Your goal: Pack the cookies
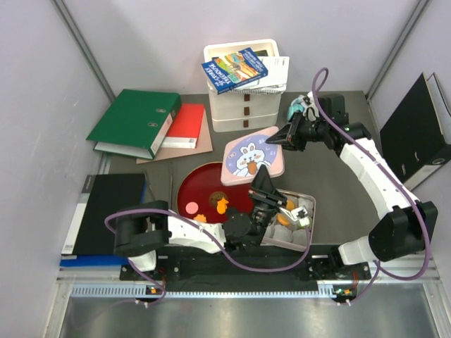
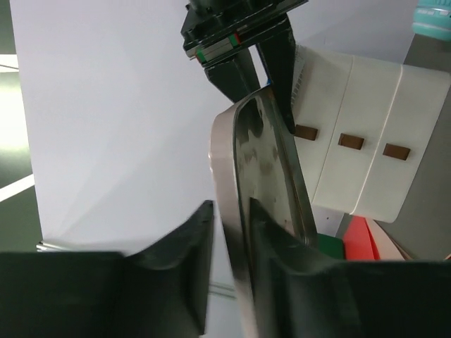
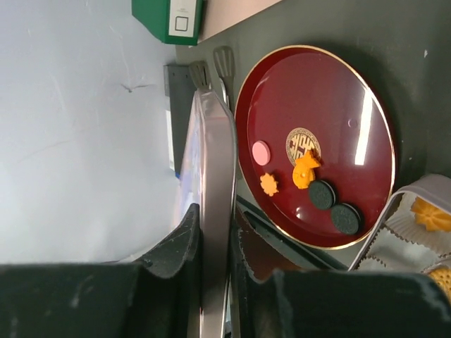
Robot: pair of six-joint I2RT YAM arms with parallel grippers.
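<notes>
The pink tin lid (image 1: 243, 146) with a rabbit picture hangs tilted above the red plate (image 1: 194, 184). My right gripper (image 1: 285, 135) is shut on its far right edge and my left gripper (image 1: 261, 177) is shut on its near edge. The lid shows edge-on between the fingers in the left wrist view (image 2: 264, 155) and in the right wrist view (image 3: 215, 141). On the plate (image 3: 352, 120) lie a pink cookie (image 3: 261, 152), two orange cookies (image 3: 305, 172) and two dark cookies (image 3: 322, 193). The open tin (image 1: 309, 211) holds grey paper cups with orange cookies (image 1: 284, 219).
A white drawer box (image 1: 243, 102) with a picture book (image 1: 235, 69) on top stands at the back. A green binder (image 1: 134, 121) and a red book (image 1: 184, 125) lie at the back left, a black folder (image 1: 106, 211) at the left, a black binder (image 1: 416, 130) at the right.
</notes>
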